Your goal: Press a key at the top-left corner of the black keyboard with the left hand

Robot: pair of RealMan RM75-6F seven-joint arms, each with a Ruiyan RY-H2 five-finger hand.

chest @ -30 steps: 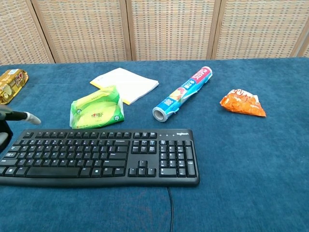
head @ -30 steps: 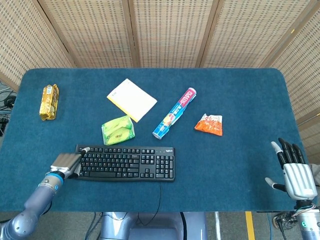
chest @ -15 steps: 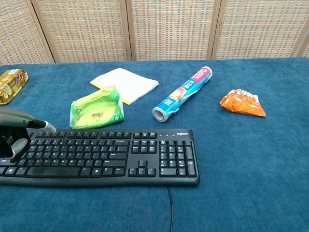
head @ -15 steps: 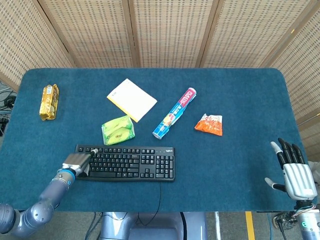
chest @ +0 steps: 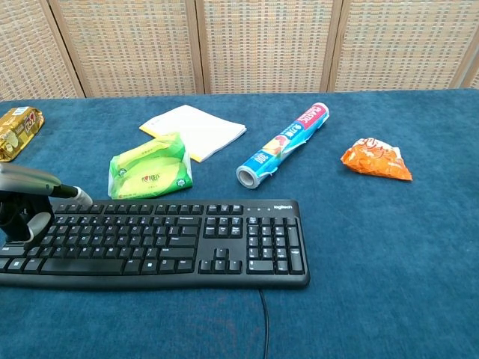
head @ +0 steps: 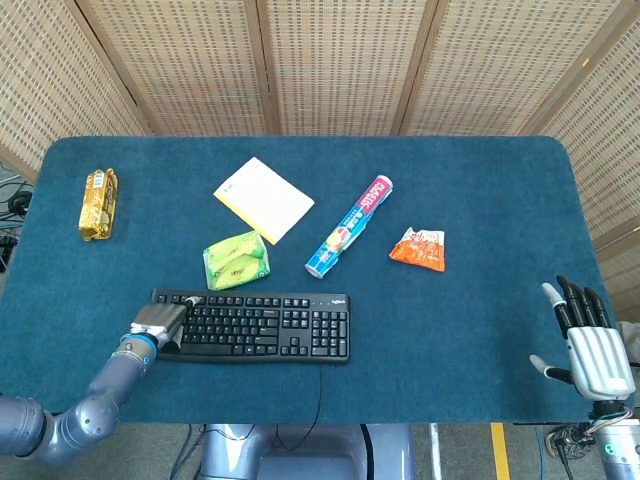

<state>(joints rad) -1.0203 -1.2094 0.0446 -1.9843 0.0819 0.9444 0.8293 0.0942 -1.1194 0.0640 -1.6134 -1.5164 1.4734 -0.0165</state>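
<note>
Black keyboard (head: pixel 250 326) near front edge of tabletop (head: pixel 480 300), left of centre. Left hand (head: pixel 160 325) over its top-left corner — one finger out toward top key row, rest curled, holding nothing. Right hand (head: pixel 590 340) at front-right corner, fingers apart, empty.

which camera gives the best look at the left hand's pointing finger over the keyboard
The chest view: the left hand sits close and side-on, its extended finger reaching the black keyboard's top-left keys. The head view shows that hand small from above, finger barely distinguishable.
</note>
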